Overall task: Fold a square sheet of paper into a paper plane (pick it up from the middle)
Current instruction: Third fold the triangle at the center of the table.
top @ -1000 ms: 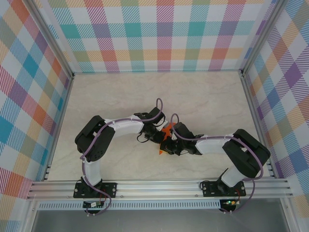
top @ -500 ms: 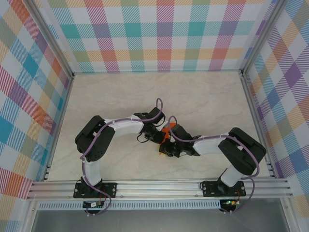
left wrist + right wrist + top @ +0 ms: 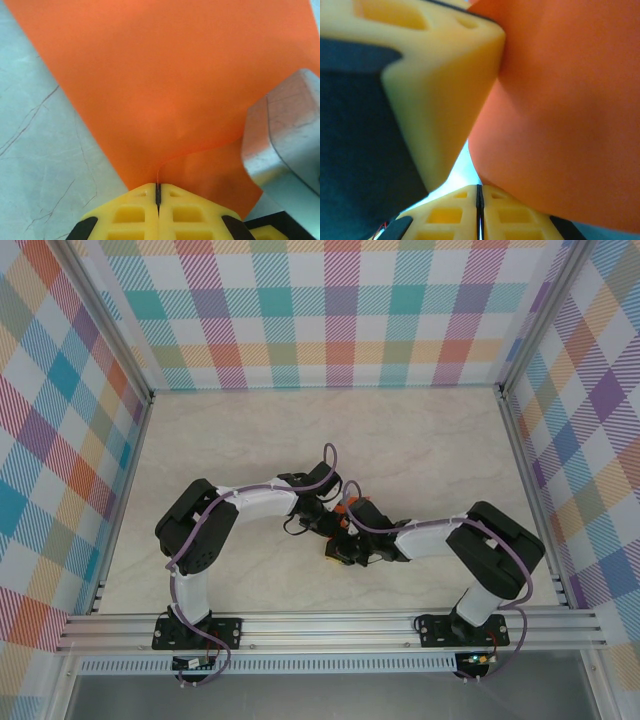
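Hemmed in close on the left and right of the orange paper (image 3: 344, 508) by left arm (image 3: 255, 502) and right arm (image 3: 430, 537); open table (image 3: 420, 440) beyond it, toward the back.

Table (image 3: 420, 440): pale top with faint marble veins, and an aluminium rail (image 3: 330, 625) along its near edge. Orange paper (image 3: 165, 90) sits low over the near-middle of the top. Can't tell whether it touches the surface.

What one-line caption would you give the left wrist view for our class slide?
Left claw, shut, pinches the edge of the orange paper, pale marbled table beside it.
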{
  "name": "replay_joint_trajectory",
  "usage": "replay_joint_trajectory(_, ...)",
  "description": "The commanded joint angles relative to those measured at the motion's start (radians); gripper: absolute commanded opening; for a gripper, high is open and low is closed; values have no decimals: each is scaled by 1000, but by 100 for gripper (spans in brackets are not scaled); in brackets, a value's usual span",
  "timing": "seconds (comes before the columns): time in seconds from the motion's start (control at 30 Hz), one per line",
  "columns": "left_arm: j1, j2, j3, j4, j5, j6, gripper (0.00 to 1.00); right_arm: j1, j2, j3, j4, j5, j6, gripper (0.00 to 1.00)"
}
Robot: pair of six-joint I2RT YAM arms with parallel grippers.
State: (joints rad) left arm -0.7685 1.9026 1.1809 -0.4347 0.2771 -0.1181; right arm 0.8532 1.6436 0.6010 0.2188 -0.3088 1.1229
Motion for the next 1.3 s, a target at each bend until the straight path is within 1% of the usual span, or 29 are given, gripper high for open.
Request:
replay_joint_trajectory(0.0, 6, 35, -7, -39, -5, 3, 0, 22, 31, -2, -138, 69, 11, 9)
replay_joint_trajectory(0.13, 4, 33, -10, -37, -9, 1, 0, 23, -36, 4, -137, 61, -6, 10)
replay_joint_trajectory(0.3, 5, 42, -7, -40, -4, 5, 0, 25, -88, 6, -74, 36, 2, 11)
replay_joint_trajectory(0.37, 5, 44, -6, -40, -4, 2, 0, 25, -85, 14, -68, 31, -2, 12)
replay_joint_trajectory(0.5, 5, 48, -6, -39, -1, 1, 0, 25, -28, 31, -28, -12, 3, 12)
replay_joint_trajectory(0.7, 6, 47, -4, -43, -4, 1, 0, 27, 37, 29, -103, 16, 2, 11)
replay_joint_trajectory(0.77, 5, 46, -3, -46, -6, 3, 0, 27, 20, 25, -152, 37, -5, 10)
replay_joint_trajectory(0.87, 4, 46, -1, -50, -8, 6, 0, 25, -59, 19, -181, 65, -17, 11)
replay_joint_trajectory(0.97, 5, 44, -5, -52, -10, 5, 0, -11, -138, 30, -236, 94, -65, 13)
replay_joint_trajectory(1.03, 5, 42, -6, -49, -10, 5, 0, -52, -164, 2, -172, 54, -72, 14)
replay_joint_trajectory(1.13, 5, 44, -5, -52, -10, 5, 0, -92, -154, -18, -136, 14, -73, 14)
replay_joint_trajectory(1.27, 5, 42, -4, -51, -12, 5, 0, -115, -127, -22, -63, -42, -71, 14)
